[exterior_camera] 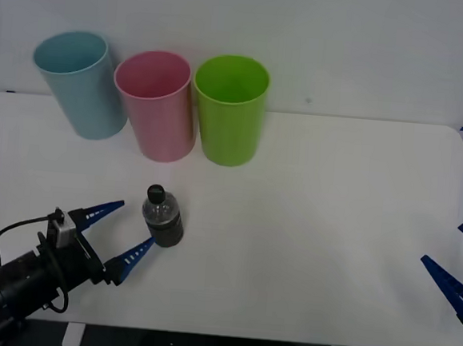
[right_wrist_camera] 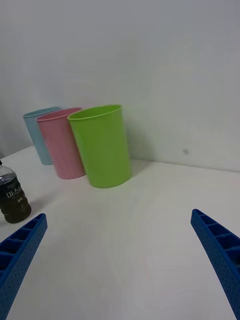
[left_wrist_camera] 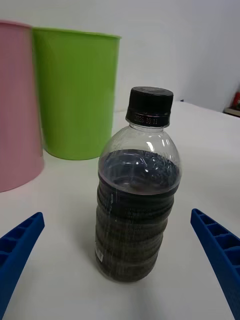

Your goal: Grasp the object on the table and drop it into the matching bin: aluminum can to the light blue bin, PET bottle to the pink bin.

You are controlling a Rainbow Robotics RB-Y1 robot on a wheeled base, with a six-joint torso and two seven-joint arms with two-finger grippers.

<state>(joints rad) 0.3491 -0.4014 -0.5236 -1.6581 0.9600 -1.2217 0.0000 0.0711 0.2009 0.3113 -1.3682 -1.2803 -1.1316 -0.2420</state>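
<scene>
White surface (exterior_camera: 331, 229), wide, plain. At far edge, row of bins: light blue bin (exterior_camera: 80, 83), pink bin (exterior_camera: 156, 104), green bin (exterior_camera: 230, 108), pink touching green. Task barely begun: nothing gripped or lifted yet; grasp, carry, drop into pink all left. PET bottle (exterior_camera: 162, 216) upright on surface, nearer than the bins, w/ black cap, dark lower body. Left tool (exterior_camera: 120, 232) low, fingers apart, bottle just ahead of the gap, not touched. Right tool (exterior_camera: 457, 267) idle at right edge, fingers apart.
</scene>
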